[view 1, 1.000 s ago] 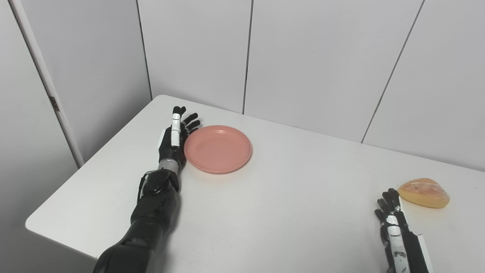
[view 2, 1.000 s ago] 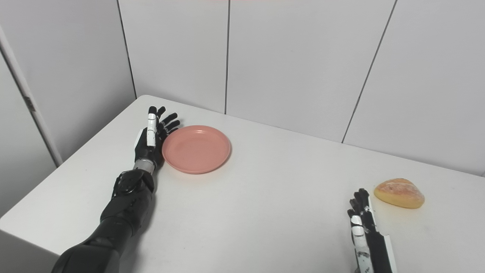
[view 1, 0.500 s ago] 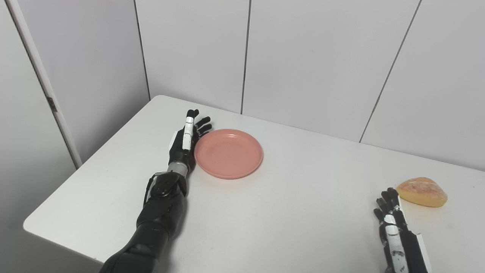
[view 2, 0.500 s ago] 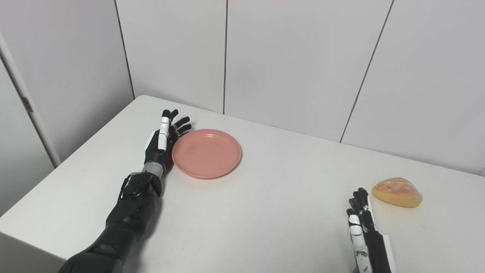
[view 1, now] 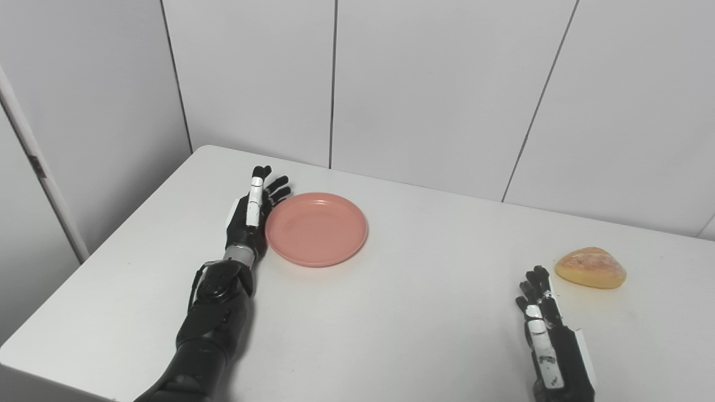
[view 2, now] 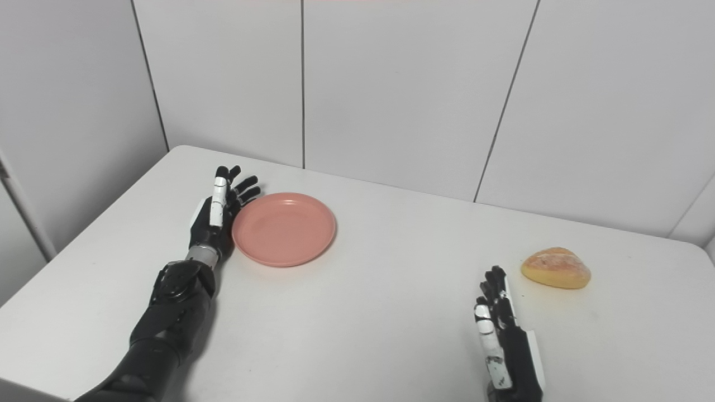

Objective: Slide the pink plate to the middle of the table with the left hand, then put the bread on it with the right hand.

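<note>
An empty pink plate (view 1: pixel 317 229) lies on the white table (view 1: pixel 424 301), left of the table's middle. My left hand (view 1: pixel 249 212) stands on edge, open, with its palm against the plate's left rim and its fingers pointing away from me. A golden bread roll (view 1: pixel 590 267) lies at the right side of the table. My right hand (view 1: pixel 548 335) is open at the near right, fingers stretched towards the bread and a short way from it, holding nothing.
Grey wall panels (view 1: pixel 435 84) close off the table's far side and left side. The table's front left corner (view 2: pixel 11 357) lies well to the left of my left forearm.
The camera has panned to the right. Against the table, my left hand and the plate have slid a little to the right. The right hand and the bread have kept their places.
</note>
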You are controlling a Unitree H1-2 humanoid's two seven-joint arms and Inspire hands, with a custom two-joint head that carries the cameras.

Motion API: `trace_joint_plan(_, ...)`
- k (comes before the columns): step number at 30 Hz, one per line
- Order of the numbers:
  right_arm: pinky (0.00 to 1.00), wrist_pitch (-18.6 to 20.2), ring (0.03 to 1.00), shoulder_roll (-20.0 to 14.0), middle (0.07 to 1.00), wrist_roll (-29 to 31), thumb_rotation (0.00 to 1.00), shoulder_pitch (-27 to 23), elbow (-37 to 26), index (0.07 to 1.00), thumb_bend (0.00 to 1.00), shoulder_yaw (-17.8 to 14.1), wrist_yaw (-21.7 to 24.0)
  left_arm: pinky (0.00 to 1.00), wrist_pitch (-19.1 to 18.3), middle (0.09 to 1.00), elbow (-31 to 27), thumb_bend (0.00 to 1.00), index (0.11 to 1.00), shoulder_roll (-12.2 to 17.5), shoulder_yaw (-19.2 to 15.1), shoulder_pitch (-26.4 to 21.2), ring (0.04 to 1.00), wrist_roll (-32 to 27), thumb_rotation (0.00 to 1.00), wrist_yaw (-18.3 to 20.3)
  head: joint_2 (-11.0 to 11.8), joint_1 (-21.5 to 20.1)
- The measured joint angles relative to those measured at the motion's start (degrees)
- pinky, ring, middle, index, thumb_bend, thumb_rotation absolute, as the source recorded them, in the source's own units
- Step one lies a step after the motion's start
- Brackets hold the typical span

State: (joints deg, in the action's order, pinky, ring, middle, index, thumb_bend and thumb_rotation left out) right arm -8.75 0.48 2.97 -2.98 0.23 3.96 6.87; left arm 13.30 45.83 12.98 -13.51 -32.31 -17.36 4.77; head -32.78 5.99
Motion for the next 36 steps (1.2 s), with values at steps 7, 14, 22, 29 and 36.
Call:
trace_joint_plan(7,0.91,0.23,0.981,2.27,1.000,-1.33,0.84,0.17,-0.15,0.998,0.61,0.90,-1.41,0.87,-1.43,0.860,-0.91,0.79,0.944,-0.10,-0.20,0.09,0.853,-0.21,1.00,0.65,-0.79,-2.74)
trace_joint_plan(14,0.97,1.66,0.998,3.29,1.000,-2.31,0.86,0.12,-0.03,1.000,0.60,1.58,-2.54,0.89,-3.09,0.881,-1.46,0.76,0.963,-0.05,-0.52,0.13,0.874,-0.33,1.00,1.63,-1.76,-8.36)
trace_joint_plan(22,0.85,1.75,0.986,4.07,1.000,-3.23,0.86,-0.19,0.53,1.000,0.58,2.47,-3.20,0.85,-4.55,0.843,-2.99,0.79,0.936,-0.24,-0.51,0.46,0.837,-0.58,1.00,1.95,-1.94,-9.51)
trace_joint_plan(29,0.87,1.86,0.989,4.17,1.000,-3.12,0.87,-0.50,0.89,1.000,0.59,2.65,-3.19,0.86,-4.71,0.849,-3.55,0.78,0.939,-1.65,0.29,0.48,0.829,0.03,1.00,2.05,-2.03,-11.26)
trace_joint_plan(36,0.89,2.03,0.991,4.13,1.000,-3.10,0.88,-0.59,0.93,1.000,0.58,2.74,-3.15,0.85,-5.90,0.839,-5.90,0.75,0.925,-3.93,1.72,1.03,0.833,0.35,1.00,1.92,-2.03,-9.86)
